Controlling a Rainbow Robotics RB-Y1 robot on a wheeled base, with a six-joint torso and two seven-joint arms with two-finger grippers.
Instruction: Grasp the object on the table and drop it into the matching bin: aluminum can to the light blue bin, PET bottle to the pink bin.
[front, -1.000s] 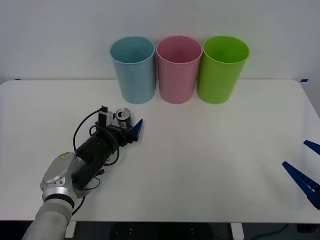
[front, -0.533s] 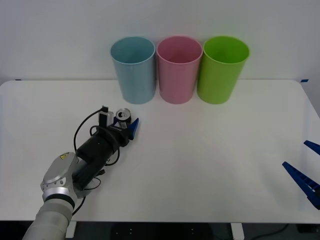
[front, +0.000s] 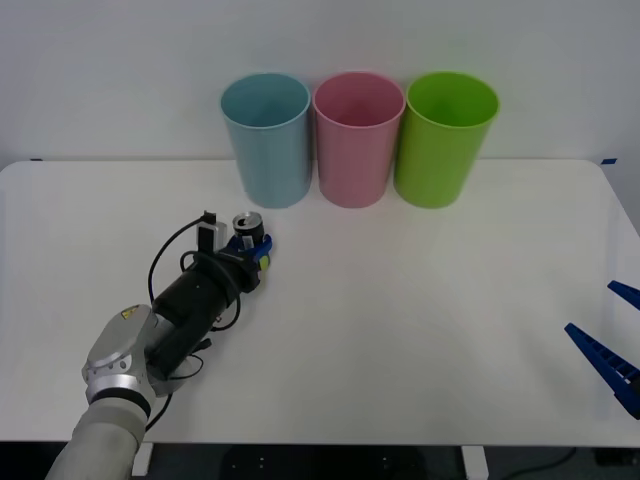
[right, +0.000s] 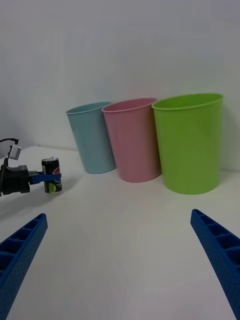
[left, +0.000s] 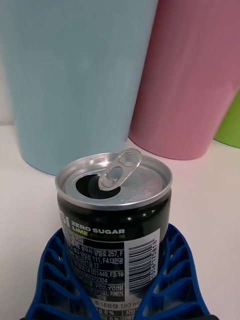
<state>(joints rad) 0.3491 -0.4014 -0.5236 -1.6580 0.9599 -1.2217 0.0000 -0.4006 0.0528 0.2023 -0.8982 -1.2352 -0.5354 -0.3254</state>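
Note:
The small dark aluminum can (front: 248, 234) (left: 115, 220) (right: 51, 176) stands upright on the white table (front: 400, 330), its silver top opened. My left gripper (front: 251, 247) (left: 116, 280) (right: 49, 177) is shut on the can, its blue fingers (left: 55, 270) pressed against both sides. The light blue bin (front: 267, 138) (left: 70, 75) (right: 91, 137) stands just beyond the can, with the pink bin (front: 358, 137) (left: 192, 75) (right: 132, 140) to its right. My right gripper (front: 610, 345) (right: 120, 260) hangs open at the table's right front edge, far from the can.
A green bin (front: 445, 137) (right: 190, 142) stands to the right of the pink one; all three line up along the table's back edge against a white wall. Bare tabletop stretches between the two arms.
The left gripper's fingers have closed around the can, which stood between open fingers a second ago. The right arm has not moved.

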